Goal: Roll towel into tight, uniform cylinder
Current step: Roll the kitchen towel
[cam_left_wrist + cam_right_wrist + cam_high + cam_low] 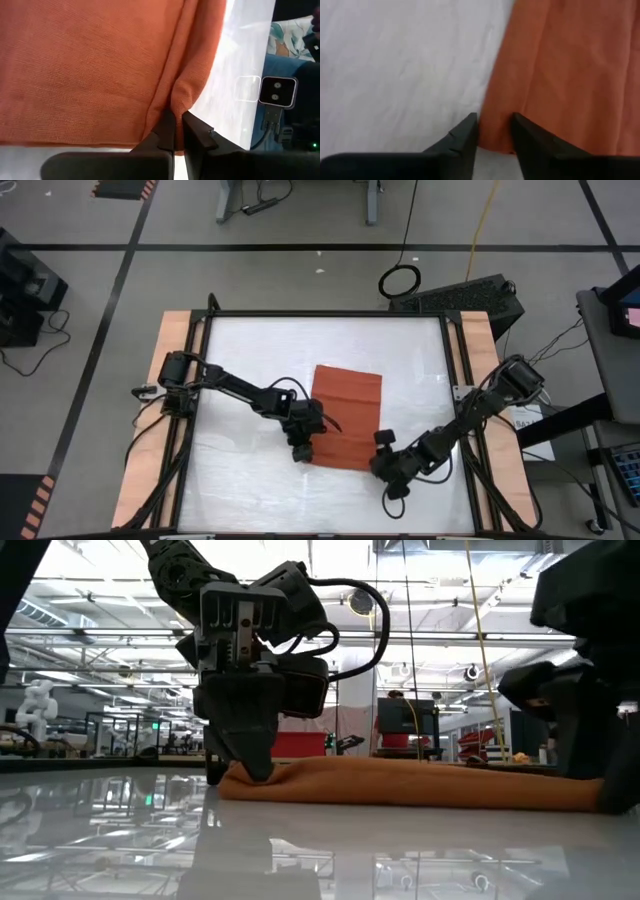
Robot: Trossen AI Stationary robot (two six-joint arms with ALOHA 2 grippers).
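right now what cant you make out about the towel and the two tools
- Near towel corners, high view: covered by the left tool and right tool.
- Right tool, low view: cut off by the picture's edge; only a dark mass shows.
- Whether the right tool has clamped, right wrist view: the fingers straddle the towel edge, contact unclear.
- Any rolled turn: low view shows only a low folded edge.
- How much cloth the shut left tool holds: hidden between the fingers.
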